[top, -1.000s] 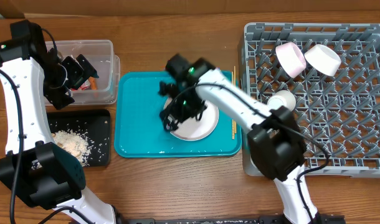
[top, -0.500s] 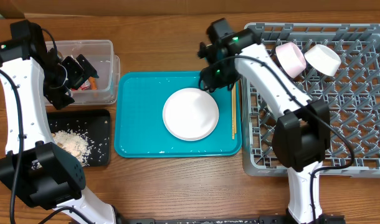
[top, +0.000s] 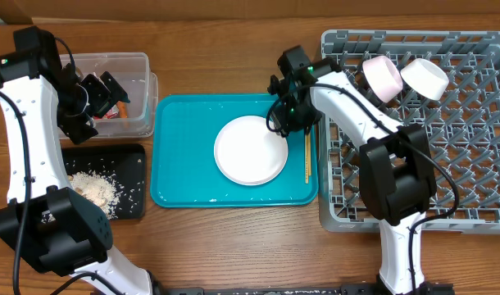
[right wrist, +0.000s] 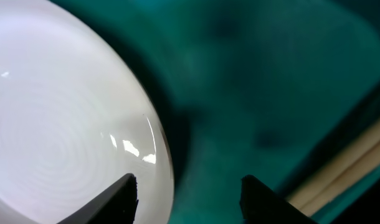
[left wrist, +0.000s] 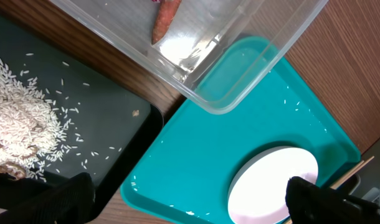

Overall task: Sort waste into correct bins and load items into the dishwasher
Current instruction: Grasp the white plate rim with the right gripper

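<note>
R fingers (right wrist: 115,205) now lower, at plate (top: 250,152) rim, half-spread, empty; L fingers (left wrist: 59,199) wide, unmoved.

Bright, even light; right wrist view blurred (glare spots on plate (right wrist: 65,124)).

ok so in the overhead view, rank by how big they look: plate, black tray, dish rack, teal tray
1. dish rack
2. teal tray
3. black tray and plate: look about alike, and the left arm hides part of the tray, so unranked
</note>
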You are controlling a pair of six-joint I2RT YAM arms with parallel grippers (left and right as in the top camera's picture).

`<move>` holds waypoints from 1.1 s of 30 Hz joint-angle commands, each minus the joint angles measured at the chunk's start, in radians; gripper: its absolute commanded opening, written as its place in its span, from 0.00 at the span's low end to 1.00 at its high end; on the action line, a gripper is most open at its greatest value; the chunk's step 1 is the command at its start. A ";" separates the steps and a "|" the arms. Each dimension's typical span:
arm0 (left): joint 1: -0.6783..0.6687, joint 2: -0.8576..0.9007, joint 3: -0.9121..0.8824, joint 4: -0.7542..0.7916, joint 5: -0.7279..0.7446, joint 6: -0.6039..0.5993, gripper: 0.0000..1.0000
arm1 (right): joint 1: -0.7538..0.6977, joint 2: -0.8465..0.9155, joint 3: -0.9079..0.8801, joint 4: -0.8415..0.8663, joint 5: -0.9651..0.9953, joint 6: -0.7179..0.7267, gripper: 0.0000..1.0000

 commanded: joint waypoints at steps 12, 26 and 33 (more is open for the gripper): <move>-0.002 -0.024 0.019 -0.002 -0.001 0.023 1.00 | 0.010 -0.016 -0.113 0.080 -0.145 0.001 0.45; -0.002 -0.024 0.019 -0.002 -0.001 0.023 1.00 | 0.010 -0.016 -0.112 0.064 -0.145 0.001 0.10; -0.002 -0.024 0.019 -0.002 -0.001 0.023 1.00 | 0.006 -0.035 0.028 -0.068 -0.269 0.000 0.04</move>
